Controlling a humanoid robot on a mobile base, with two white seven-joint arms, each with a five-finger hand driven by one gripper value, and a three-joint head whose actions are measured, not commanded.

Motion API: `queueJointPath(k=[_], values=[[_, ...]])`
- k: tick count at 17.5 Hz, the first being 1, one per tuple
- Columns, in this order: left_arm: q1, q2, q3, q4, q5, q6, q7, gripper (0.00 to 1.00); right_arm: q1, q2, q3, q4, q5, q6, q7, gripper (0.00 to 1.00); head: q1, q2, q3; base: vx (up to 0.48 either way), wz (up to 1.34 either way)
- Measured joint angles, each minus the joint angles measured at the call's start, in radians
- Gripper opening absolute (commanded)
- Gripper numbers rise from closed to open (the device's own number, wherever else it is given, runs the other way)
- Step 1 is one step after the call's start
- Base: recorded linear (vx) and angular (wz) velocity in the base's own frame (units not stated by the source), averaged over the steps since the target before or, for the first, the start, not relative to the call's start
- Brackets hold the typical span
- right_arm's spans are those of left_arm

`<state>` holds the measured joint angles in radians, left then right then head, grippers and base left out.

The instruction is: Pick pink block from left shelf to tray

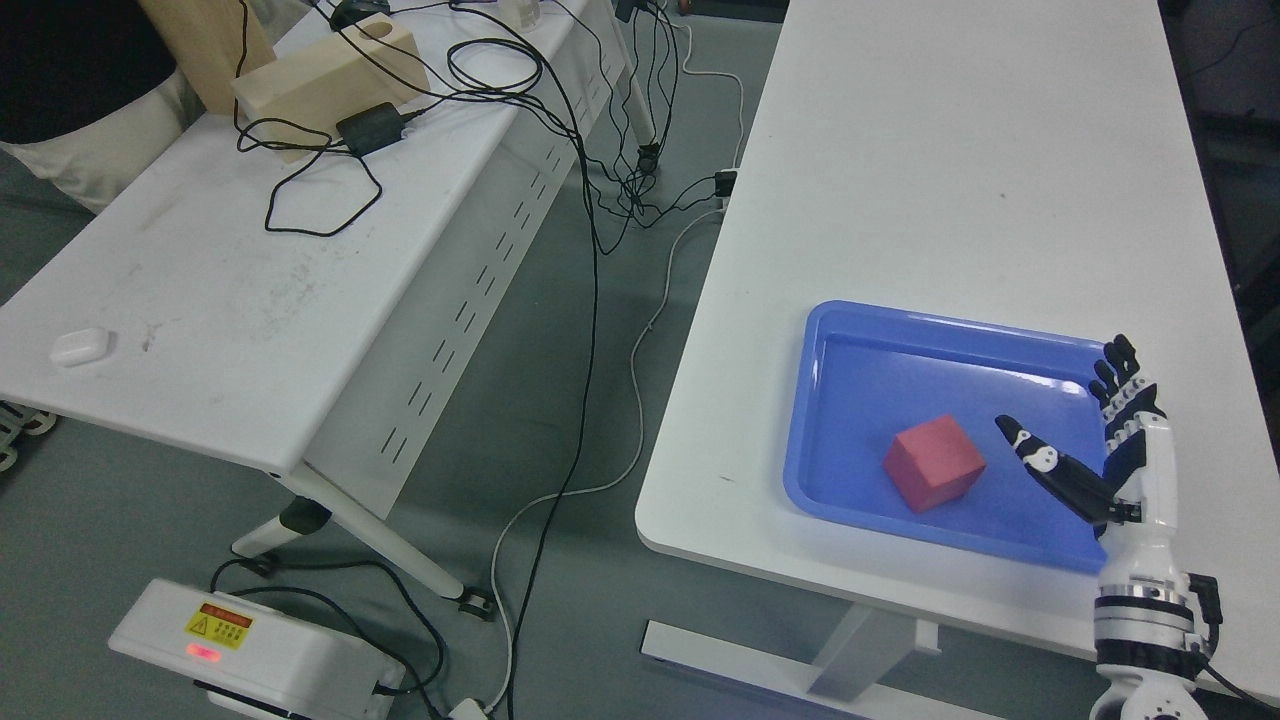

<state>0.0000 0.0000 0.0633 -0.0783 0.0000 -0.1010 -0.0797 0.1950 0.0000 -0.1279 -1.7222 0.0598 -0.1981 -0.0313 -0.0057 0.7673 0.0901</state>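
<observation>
A pink-red block (934, 463) lies inside the blue tray (850, 345), toward the tray's front middle, on the white table at the right. My right hand (1085, 430) rises from the lower right over the tray's right end. Its fingers (1120, 375) are stretched up and the thumb (1040, 462) points left toward the block. A small gap separates the thumb tip from the block, and the hand holds nothing. My left arm does not show.
A second white table (200, 290) stands at the left with a wooden block (325, 75), a black adapter (372, 127), cables and a small white case (80, 346). Cables (590, 300) hang down into the floor gap between tables. A white box (250, 650) sits on the floor.
</observation>
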Motion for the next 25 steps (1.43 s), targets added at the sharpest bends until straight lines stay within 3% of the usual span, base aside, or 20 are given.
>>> queueJointPath(k=[10, 25], values=[[0.000, 0.000, 0.000, 0.000, 0.000, 0.000, 0.000, 1.00, 0.000, 0.000, -0.016, 0.000, -0.018, 0.138, 0.010, 1.00, 0.0000, 0.000, 0.000, -0.116, -0.03], [0.000, 0.000, 0.000, 0.000, 0.000, 0.000, 0.000, 1.00, 0.001, 0.000, -0.033, 0.000, -0.022, 0.155, 0.051, 1.00, 0.0000, 0.000, 0.000, -0.111, -0.19]])
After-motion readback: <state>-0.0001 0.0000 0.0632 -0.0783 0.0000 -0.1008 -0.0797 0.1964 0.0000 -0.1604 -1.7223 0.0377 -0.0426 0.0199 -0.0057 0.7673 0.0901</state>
